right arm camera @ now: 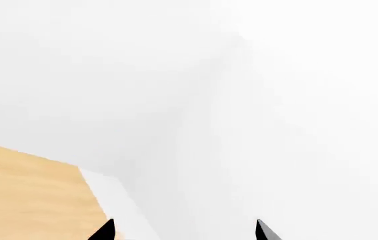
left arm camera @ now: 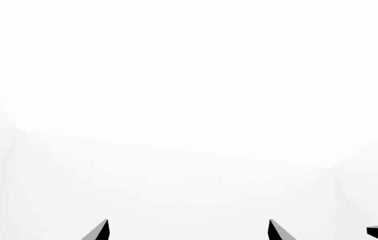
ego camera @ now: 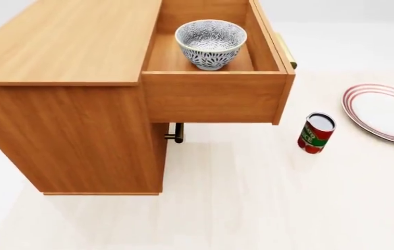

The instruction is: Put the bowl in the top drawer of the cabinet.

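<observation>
Bowl: stands upright inside the open top drawer, on the drawer floor, toward 12 o'clock in the head view. White with blue-grey speckle inside and outside. Nothing in it that I can see.
Top drawer: pulled well out from the cabinet front. Its brass bar handle shows at the 1 o'clock edge of the drawer.
Cabinet: light-brown wood with a flat top, filling the 9 to 12 o'clock part of the head view. It stands on the pale floor.
Lower drawer handle: small dark bar under the open drawer; the lower drawer looks closed.
Can: red label, upright on the floor at about 3 o'clock, just beside the drawer's front corner but not touching it.
Plate: flat and white with red rim rings, on the floor at 3 o'clock, near the can and apart from it.
Left gripper: only the two dark fingertips show in the left wrist view. Jaws stand wide apart with nothing between them, facing blank white.
Right gripper: two dark tips in the right wrist view. Jaws spread apart, holding nothing; a strip of light wood lies beyond them.
Arms: neither shows in the head view.
</observation>
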Controlling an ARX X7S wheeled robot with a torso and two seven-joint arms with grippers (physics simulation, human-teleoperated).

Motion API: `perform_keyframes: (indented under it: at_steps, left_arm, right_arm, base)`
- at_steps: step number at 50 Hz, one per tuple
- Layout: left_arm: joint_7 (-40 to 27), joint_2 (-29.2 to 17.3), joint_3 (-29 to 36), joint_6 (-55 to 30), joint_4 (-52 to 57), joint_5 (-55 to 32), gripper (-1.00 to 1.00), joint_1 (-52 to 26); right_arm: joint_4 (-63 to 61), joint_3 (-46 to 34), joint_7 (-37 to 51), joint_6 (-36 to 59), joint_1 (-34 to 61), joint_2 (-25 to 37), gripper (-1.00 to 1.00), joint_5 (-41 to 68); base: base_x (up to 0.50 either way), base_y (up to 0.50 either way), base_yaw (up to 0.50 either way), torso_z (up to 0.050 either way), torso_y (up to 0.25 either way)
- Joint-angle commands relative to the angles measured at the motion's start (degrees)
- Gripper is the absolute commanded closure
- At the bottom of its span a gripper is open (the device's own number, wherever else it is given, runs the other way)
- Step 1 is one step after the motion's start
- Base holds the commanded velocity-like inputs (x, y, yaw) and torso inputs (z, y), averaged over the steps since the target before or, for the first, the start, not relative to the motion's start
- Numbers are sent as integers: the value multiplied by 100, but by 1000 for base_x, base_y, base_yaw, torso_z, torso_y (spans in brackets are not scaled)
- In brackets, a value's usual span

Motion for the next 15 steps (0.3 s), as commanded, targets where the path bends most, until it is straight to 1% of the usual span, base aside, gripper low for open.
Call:
perform_keyframes:
  at_steps: [1, 4, 11, 15]
  left_arm:
    - [-10, -35, 16, -3, -4, -32, -100, 0]
    - [-23, -44, 21, -7, -2, -30, -100, 0]
    - [-80, -66, 23, -39, 1, -65, -100, -3]
    - [-91, -66, 27, -28, 0, -56, -100, -1]
  right_arm:
    - [-3071, 1709, 1545, 1881, -1198, 758, -100, 1059]
    - [-3586, 2197, 1899, 2297, -1390, 729, -100, 1367]
    - [-4828, 3578, 2558, 3456, -1887, 668, -100, 2373]
    - [-5266, 4279, 2810, 4055, -1989, 664, -100, 2899]
  base:
    - [0, 0, 0, 0, 78]
    - [0, 0, 0, 0, 77]
    - [0, 0, 0, 0, 141]
    - [0, 0, 0, 0, 144]
